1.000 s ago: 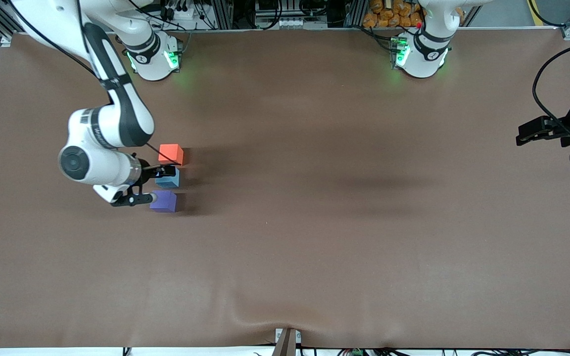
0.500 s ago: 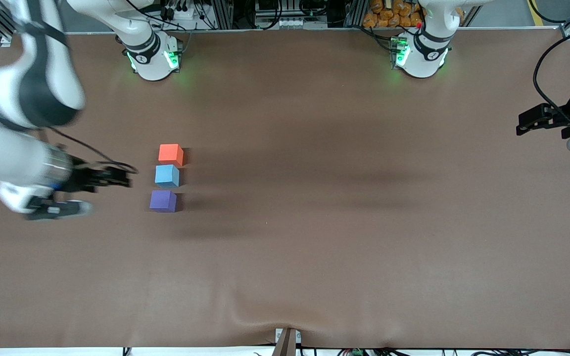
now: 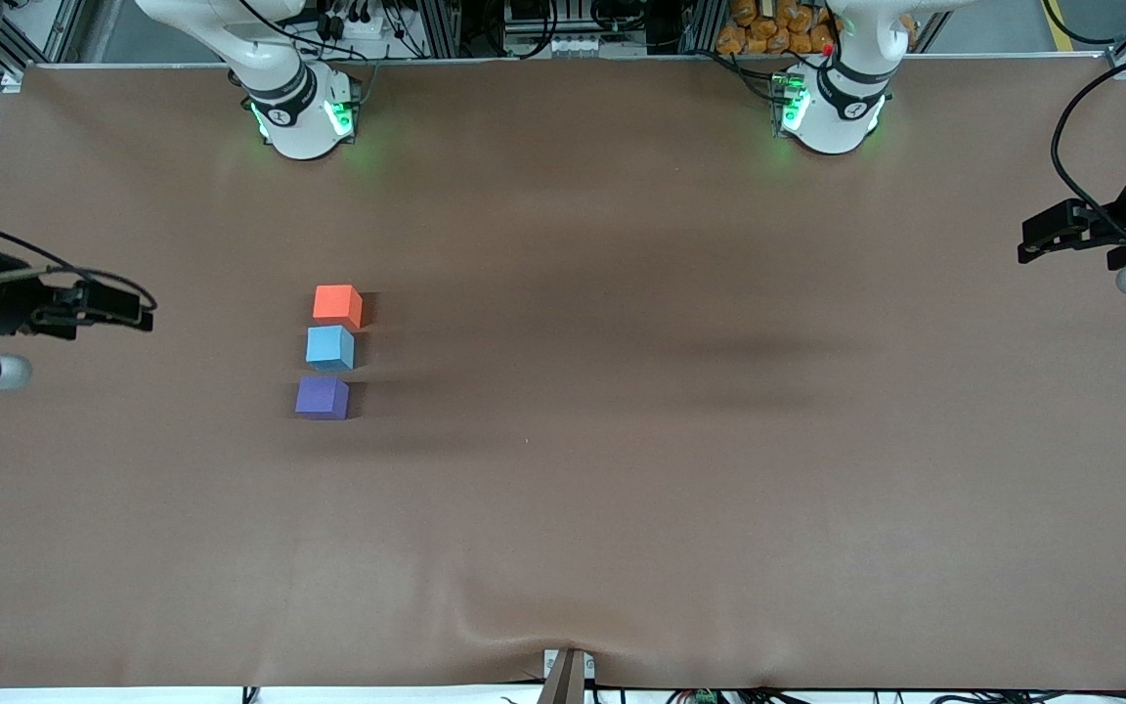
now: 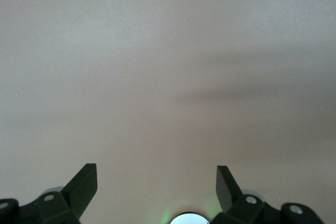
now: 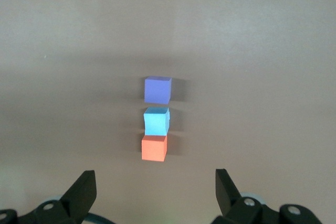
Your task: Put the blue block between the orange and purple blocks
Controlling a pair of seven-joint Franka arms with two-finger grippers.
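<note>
We can read no text, label, brand, number or sign anywhere in these views; the markings on the arm bases are too small to make out.

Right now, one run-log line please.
blue block between orange block and purple block | right gripper open, clear | left gripper open, waiting

Three small matte cubes sit in a short row well apart from the open right claw [image 3: 123,315], the blue block [image 3: 330,347] between the orange block [image 3: 337,303] and the purple block [image 3: 322,398], faces nearly touching.
</note>
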